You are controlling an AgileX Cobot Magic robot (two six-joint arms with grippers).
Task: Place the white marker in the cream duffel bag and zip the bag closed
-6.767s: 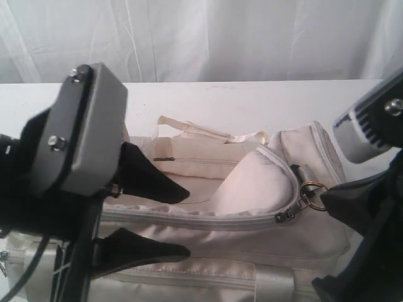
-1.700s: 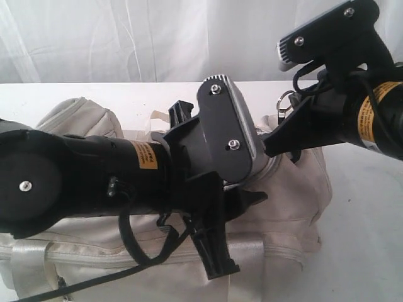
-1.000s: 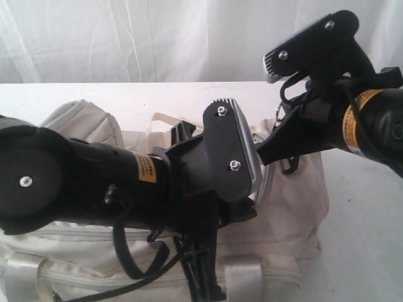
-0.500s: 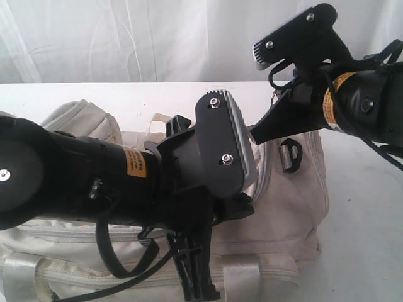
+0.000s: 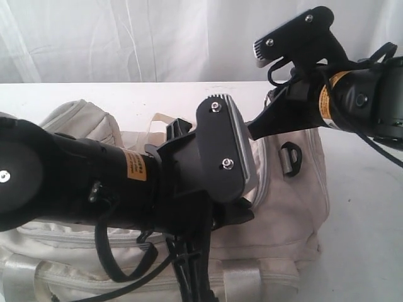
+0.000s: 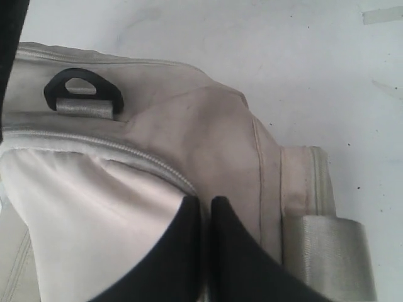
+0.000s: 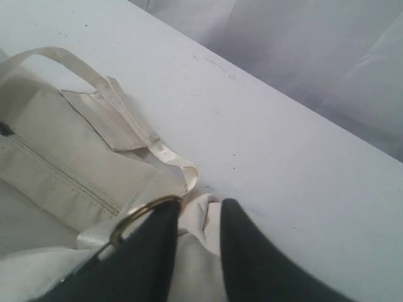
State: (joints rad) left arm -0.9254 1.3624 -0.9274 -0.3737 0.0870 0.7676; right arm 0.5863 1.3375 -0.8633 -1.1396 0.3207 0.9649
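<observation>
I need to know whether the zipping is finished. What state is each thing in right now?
bag: lying on the table.
top zip: shut along the stretch that shows.
left hand: shut, tips on the bag beside the zip.
right hand: open, fingers apart.
zip ring: loose against one finger of the right hand, not clamped.
marker: not visible in any view.

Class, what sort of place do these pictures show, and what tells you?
Probably a robotics lab: white table, white curtain backdrop, two black robot arms over a cream duffel bag.
</observation>
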